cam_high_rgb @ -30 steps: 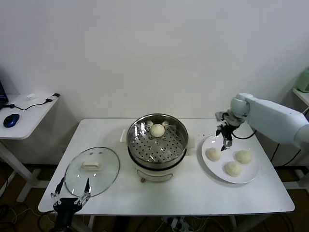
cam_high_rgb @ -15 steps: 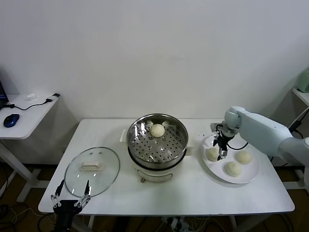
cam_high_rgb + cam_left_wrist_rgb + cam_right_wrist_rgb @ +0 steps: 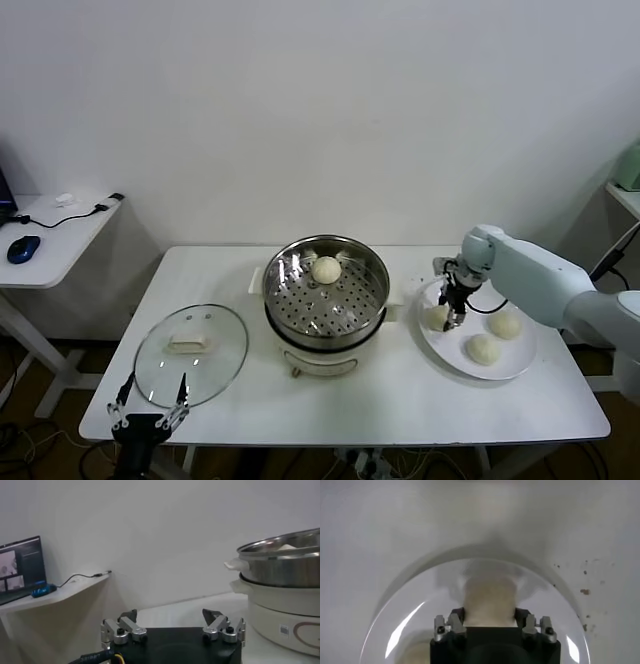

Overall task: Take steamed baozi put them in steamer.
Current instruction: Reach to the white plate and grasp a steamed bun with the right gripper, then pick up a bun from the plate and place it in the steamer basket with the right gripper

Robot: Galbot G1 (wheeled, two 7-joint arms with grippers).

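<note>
A white table stands by a plain white wall. The right gripper is down on the white plate at the right side of the table, and its two fingers sit tight against the sides of one baozi, the bun nearest the steamer. Two more buns lie on the same plate, just beside it. One bun sits on the holed tray inside the shiny steamer in the middle of the table. A round glass lid lies flat to the left of the steamer. The left gripper waits low at the table's front left edge, its fingers spread wide and holding nothing.
</note>
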